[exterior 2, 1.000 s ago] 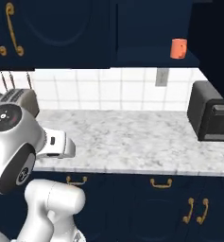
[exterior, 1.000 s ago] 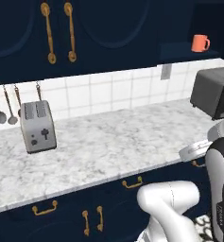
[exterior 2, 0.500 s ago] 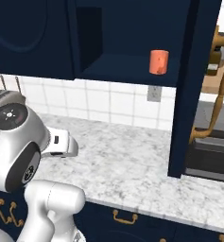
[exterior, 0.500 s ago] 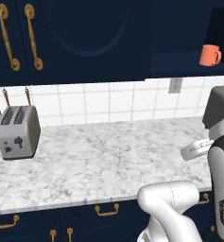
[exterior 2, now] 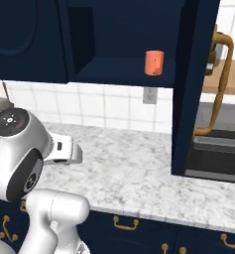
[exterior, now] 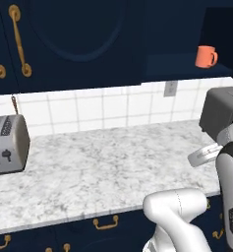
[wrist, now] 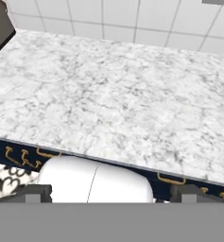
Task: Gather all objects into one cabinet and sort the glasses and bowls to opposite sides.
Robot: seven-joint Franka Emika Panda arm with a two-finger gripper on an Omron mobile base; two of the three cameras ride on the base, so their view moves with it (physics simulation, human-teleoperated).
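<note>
The claw (wrist: 111, 191) hangs above the marble table (wrist: 113, 94), its two dark tips set wide apart, released and holding nothing. Up in the open navy cabinet (exterior 2: 191, 74), the orange-coral cup (exterior 2: 154, 63) stands on the shelf.

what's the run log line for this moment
cabinet: door open | orange-coral cup: on cabinet shelf | gripper: empty, jaws unclear | counter: toaster

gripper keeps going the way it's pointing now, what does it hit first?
Most likely the marble counter: the hand view looks down along the gripper onto bare countertop, with nothing standing in between. Exact contact spot is unclear; depth is hard to judge.
</note>
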